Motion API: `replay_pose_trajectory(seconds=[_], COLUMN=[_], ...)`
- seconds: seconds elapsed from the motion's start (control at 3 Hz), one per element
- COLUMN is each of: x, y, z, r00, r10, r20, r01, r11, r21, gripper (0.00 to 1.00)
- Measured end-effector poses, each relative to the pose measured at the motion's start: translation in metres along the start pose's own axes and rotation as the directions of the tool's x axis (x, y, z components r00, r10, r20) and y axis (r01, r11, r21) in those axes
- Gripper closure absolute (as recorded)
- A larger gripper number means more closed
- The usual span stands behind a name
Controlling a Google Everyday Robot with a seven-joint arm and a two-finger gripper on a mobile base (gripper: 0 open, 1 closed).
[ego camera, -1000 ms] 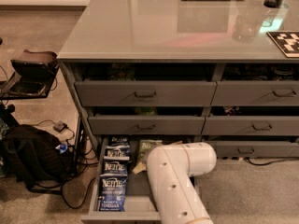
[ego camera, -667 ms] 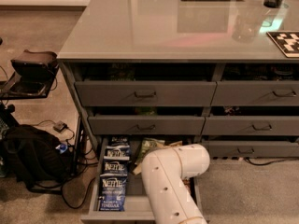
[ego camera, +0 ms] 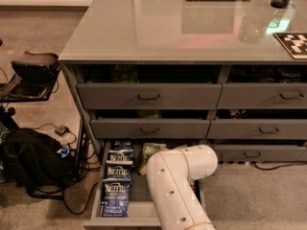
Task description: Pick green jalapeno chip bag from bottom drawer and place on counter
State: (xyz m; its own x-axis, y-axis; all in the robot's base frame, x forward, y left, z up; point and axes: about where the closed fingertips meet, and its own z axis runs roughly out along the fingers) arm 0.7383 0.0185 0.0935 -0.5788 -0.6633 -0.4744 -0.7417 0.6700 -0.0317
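In the open drawer (ego camera: pixel 125 221), just right of the blue bags (ego camera: pixel 116 183), the green bag (ego camera: pixel 150 155) lies near the back, its long axis about 12 to 6. The arm (ego camera: pixel 178 176) bends at its 4 o'clock and hides the jaws, so I cannot tell if they are open or closed.

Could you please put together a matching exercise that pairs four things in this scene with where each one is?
Things:
1. green jalapeno chip bag
2. blue chip bags
3. black backpack
4. checkered board

Places:
A. on the floor, left of the drawers
B. at the right edge of the counter
C. in a row along the left side of the open bottom drawer
D. near the back of the bottom drawer, just left of the white arm

Pairs: 1-D, 2-C, 3-A, 4-B.

The gripper is out of sight, somewhere beyond the white arm, which bends over the bottom drawer.
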Motion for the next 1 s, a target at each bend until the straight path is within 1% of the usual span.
replay_pose_trajectory(seconds=[0.67,1.0], x=[-0.007,-0.019], y=[-0.001,-0.016], z=[-0.014,-0.046], r00=[1.0,0.996], r10=[0.0,-0.058], r20=[0.0,0.068], r01=[0.0,0.055], r11=[1.0,0.9977], r21=[0.0,0.04], gripper=[0.89,1.0])
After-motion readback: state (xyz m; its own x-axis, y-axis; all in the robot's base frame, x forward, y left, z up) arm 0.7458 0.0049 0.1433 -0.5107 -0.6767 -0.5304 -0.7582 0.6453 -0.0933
